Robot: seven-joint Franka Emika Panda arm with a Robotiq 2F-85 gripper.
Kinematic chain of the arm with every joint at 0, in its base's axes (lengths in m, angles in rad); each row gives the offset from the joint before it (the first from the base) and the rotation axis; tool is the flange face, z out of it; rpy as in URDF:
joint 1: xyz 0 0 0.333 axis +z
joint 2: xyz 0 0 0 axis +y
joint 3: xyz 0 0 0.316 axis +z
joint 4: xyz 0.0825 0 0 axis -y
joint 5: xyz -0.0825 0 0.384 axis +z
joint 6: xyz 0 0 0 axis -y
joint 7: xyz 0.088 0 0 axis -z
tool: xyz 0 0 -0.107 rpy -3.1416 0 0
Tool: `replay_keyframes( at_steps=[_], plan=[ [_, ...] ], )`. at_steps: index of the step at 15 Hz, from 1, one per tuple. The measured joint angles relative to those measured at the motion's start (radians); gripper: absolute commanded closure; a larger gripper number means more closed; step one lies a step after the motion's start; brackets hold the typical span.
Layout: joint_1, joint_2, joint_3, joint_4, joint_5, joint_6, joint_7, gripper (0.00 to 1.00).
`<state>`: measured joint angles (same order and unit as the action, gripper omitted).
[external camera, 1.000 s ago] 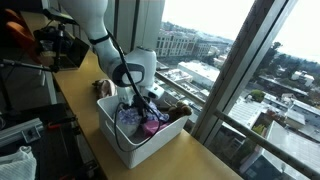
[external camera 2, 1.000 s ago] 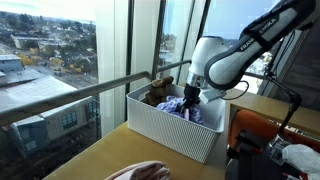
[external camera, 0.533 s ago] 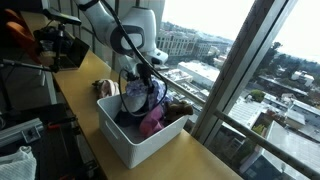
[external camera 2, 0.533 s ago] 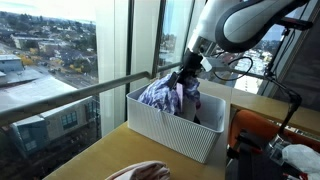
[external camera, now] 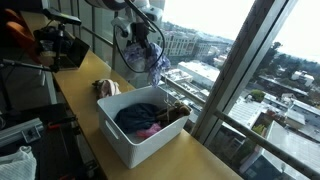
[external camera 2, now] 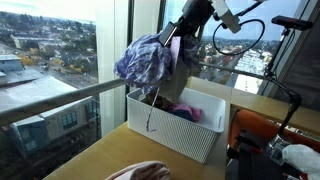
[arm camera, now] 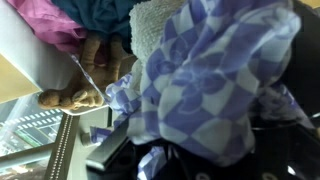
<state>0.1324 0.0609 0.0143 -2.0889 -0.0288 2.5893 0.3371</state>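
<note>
A blue-and-white checked cloth hangs bunched in the air above the white ribbed bin. My gripper is shut on the cloth's top, high over the bin. In the wrist view the checked cloth fills most of the picture and partly hides the jaws. Still in the bin lie a dark blue garment, a pink one and a brown item. The wrist view looks down on pink and teal fabric.
The bin stands on a wooden counter along tall windows. A tan cloth lies on the counter behind the bin. A pinkish cloth lies at the front edge. Camera gear and cables stand nearby.
The arm has risen and moved sideways, pulling the checked cloth out of the bin; it now hangs clear above the rim.
</note>
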Motion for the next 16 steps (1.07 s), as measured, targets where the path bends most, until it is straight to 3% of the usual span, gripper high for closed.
replay_keyframes(
  at_steps=[7, 16],
  plan=[
    [0.048, -0.021, 0.110, 0.001, 0.002, -0.010, 0.064, 1.00],
    [0.137, -0.022, 0.201, 0.060, -0.032, -0.026, 0.167, 1.00]
  ],
)
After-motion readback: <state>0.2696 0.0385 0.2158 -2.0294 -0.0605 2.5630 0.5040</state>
